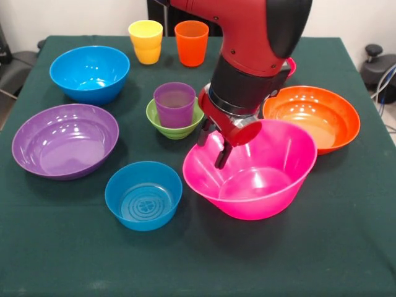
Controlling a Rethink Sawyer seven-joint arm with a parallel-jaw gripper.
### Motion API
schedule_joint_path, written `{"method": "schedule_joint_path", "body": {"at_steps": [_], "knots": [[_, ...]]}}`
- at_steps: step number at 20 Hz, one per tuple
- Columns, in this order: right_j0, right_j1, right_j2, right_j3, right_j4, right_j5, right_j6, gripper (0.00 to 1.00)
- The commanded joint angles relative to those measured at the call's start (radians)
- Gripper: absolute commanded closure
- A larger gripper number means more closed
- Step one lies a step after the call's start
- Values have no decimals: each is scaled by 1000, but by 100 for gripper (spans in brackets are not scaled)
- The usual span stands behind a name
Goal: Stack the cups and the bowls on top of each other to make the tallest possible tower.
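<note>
My gripper (pixel 211 150) hangs over the left rim of the large pink bowl (pixel 266 179), with a finger on either side of that rim. The purple cup (pixel 175 104) stands upright inside the small green bowl (pixel 176 128), just left of the gripper. The yellow cup (pixel 146 41) and the orange cup (pixel 192 42) stand side by side at the far edge of the table.
A mid-sized blue bowl (pixel 90 73) sits at the far left, a purple bowl (pixel 65 139) at the left, a small blue bowl (pixel 143 195) at the near centre, and an orange bowl (pixel 312 116) to the right, behind the pink bowl. A dark green cloth (pixel 198 260) covers the table.
</note>
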Motion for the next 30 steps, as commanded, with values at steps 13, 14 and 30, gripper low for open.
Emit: {"method": "schedule_joint_path", "body": {"at_steps": [13, 14, 30], "knots": [[26, -100, 54, 17, -31, 191, 30, 0], [27, -105, 52, 20, -32, 193, 32, 0], [20, -144, 68, 90, -44, 155, 20, 0]]}}
